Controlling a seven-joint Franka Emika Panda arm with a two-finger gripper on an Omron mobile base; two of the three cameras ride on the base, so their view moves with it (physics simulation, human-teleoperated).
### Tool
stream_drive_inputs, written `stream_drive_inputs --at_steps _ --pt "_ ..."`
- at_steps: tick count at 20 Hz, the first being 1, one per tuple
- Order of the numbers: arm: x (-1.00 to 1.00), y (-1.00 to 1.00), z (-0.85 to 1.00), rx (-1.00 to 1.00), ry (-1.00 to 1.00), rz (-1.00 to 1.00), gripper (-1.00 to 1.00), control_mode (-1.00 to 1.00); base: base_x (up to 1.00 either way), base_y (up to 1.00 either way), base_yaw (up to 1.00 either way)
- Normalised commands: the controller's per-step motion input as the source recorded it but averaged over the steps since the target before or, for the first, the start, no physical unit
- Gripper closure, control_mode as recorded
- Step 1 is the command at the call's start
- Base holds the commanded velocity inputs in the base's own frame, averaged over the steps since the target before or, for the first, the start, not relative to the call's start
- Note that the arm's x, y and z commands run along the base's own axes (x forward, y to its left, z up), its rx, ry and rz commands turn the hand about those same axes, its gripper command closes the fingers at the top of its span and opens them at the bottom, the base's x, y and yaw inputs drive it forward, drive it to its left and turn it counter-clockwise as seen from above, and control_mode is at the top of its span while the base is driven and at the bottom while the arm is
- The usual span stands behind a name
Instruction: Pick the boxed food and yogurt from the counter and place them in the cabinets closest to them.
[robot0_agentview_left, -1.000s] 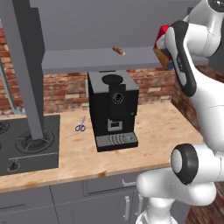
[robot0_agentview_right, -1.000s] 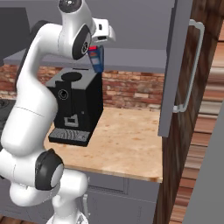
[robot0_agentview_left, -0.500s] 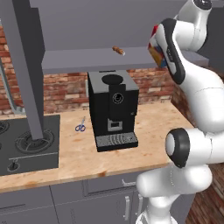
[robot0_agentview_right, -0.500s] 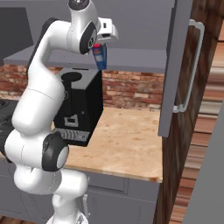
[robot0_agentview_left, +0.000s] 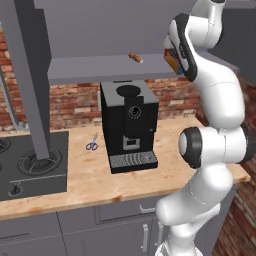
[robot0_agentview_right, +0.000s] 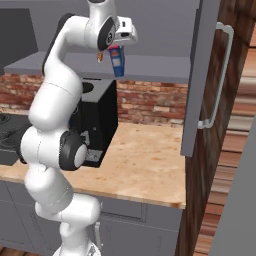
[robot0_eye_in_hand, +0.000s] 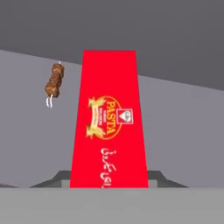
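We are observing the gripper (robot0_agentview_right: 118, 54) clamping the boxed food (robot0_eye_in_hand: 109, 122) above the cabinet shelf (robot0_agentview_left: 100, 67), beside a skewer (robot0_eye_in_hand: 54, 83).

- A black coffee machine (robot0_agentview_left: 129, 125) stands upright against the brick wall (robot0_agentview_left: 75, 100), its drip grille at the front.
- A small pair of blue-handled scissors (robot0_agentview_left: 92, 144) lies flat just left of the coffee machine, apart from it.
- A dark stove top (robot0_agentview_left: 32, 167) with round burners sits at the left.
- An open grey cabinet door hangs above the stove.
- A small brown skewer of meat (robot0_agentview_left: 135, 58) lies on the grey shelf above the coffee machine.
- A curved white door handle (robot0_agentview_right: 220, 75) shows at the right.
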Motion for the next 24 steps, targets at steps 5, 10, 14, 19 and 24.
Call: stream_drive_inputs --at_steps 5,10,14,19,24 --pt "0.10 0.00 0.01 0.00 0.02 0.00 1.00 -1.00 0.00 0.00 0.00" --pt "0.13 -0.09 0.00 0.03 0.00 -0.04 1.00 -1.00 0.00 0.00 0.00" --pt "0.03 -0.05 0.00 0.01 0.00 -0.02 1.00 -1.00 0.00 0.00 0.00" --pt "0.16 0.00 0.00 0.00 0.00 0.00 1.00 -1.00 0.00 0.00 0.00" --pt "0.36 0.00 -0.08 0.00 -0.01 0.00 1.00 -1.00 0.00 0.00 0.00"
